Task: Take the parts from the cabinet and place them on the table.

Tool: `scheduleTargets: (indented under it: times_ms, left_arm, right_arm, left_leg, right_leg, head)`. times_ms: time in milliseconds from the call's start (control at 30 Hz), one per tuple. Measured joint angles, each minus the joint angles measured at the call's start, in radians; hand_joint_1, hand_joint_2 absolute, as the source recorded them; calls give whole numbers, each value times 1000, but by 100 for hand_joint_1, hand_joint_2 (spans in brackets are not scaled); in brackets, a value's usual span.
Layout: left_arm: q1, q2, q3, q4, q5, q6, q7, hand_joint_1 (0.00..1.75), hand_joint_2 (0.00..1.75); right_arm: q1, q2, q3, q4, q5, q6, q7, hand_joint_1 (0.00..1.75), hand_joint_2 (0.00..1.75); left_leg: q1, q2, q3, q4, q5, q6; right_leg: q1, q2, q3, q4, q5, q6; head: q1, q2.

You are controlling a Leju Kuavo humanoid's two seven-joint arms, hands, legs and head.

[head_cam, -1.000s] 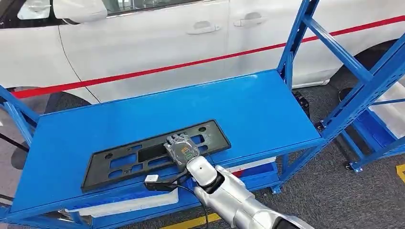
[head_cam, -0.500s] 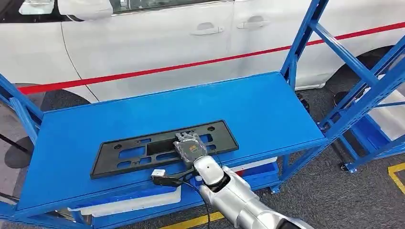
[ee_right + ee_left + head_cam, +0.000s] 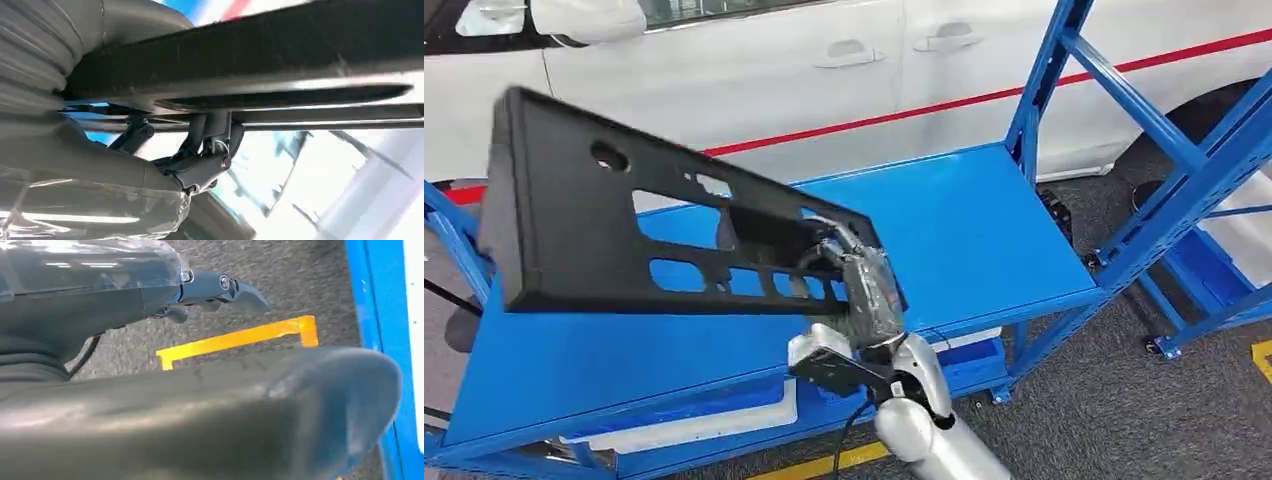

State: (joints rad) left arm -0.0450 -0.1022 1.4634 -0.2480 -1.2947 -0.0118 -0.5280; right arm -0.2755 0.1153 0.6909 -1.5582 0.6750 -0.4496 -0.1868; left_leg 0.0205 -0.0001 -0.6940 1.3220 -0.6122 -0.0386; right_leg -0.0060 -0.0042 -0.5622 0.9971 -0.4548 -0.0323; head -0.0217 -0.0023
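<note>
My right hand (image 3: 869,285) grips the long flat black plastic frame with holes (image 3: 654,225) near one end, up in the air over the blue metal shelf (image 3: 984,230). The far end sticks out, so I think it could tip, slip, or bump the blue post (image 3: 1049,75)

One black plate holder (image 3: 654,230), two blue racks (image 3: 984,230), one white car (image 3: 824,70).
</note>
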Motion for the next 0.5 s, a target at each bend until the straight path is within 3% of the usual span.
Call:
scheduleTargets:
  times_ms: [33,100,133,167,200,300,333,367,400,433,467,500]
  left_arm:
    - [2,0,5,0,5,5,0,0,0]
    - [3,0,11,0,11,10,-2,0,0]
    - [3,0,17,0,17,15,-6,0,175]
    - [4,0,23,0,19,18,-9,0,175]
    - [2,0,26,0,21,19,-10,0,175]
    - [2,-5,33,-2,32,22,-20,0,175]
    - [1,-8,36,-2,37,22,-21,0,175]
    - [1,-11,40,-3,41,21,-21,0,175]
    - [0,-13,46,-3,48,21,-21,0,175]
    - [-1,-13,49,-4,53,20,-19,0,175]
    - [-1,-15,53,-5,60,27,-10,0,175]
    - [-1,-15,56,-6,63,36,-3,0,175]
  right_arm:
    - [20,-14,-3,-65,-24,-19,-20,175,175]
    - [57,-43,-10,-197,-67,-52,-52,175,175]
    - [73,-56,-15,-260,-84,-67,-71,175,175]
    - [87,-66,-20,-307,-102,-79,-89,175,175]
    - [97,-74,-25,-343,-115,-86,-102,175,175]
    - [153,-105,-44,-455,-178,-110,-141,175,175]
    - [172,-113,-52,-482,-212,-107,-156,175,175]
    - [194,-121,-60,-501,-259,-104,-173,175,175]
    - [215,-127,-71,-518,-311,-103,-193,175,175]
    - [234,-132,-82,-529,-341,-94,-210,175,175]
    - [256,-139,-94,-543,-383,-68,-226,175,175]
    - [278,-144,-102,-551,-410,-49,-237,175,175]
  left_leg:
    - [0,0,-3,0,14,0]
    - [0,0,54,-127,105,6]
    - [0,0,99,-229,157,12]
    - [-1,0,128,-299,171,20]
    - [-9,-1,134,-308,162,21]
    - [-15,-2,136,-317,155,38]
    - [-5,-3,143,-332,162,47]
    - [-4,-2,149,-338,165,53]
    - [-4,-1,149,-340,165,61]
    - [-5,-1,148,-339,164,64]
    - [-6,-1,148,-338,163,66]
    - [-7,-1,147,-336,162,67]
  right_leg:
    - [0,0,1,1,-2,1]
    - [0,4,7,4,-8,4]
    - [0,5,13,6,-13,7]
    - [0,5,14,6,-17,10]
    - [6,6,12,10,-19,15]
    - [0,4,7,9,-18,34]
    - [5,5,10,11,-24,42]
    - [0,6,7,28,-37,47]
    - [-1,6,-17,73,-67,51]
    - [-2,6,-55,146,-105,53]
    - [-3,5,-102,237,-143,56]
    - [-4,5,-137,301,-161,59]
  head:
    - [0,0]
    - [0,0]
    - [0,0]
    - [1,0]
    - [0,0]
    - [0,0]
    - [-10,0]
    - [-38,0]
    - [-85,0]
    - [-115,0]
    - [-159,0]
    - [-192,0]
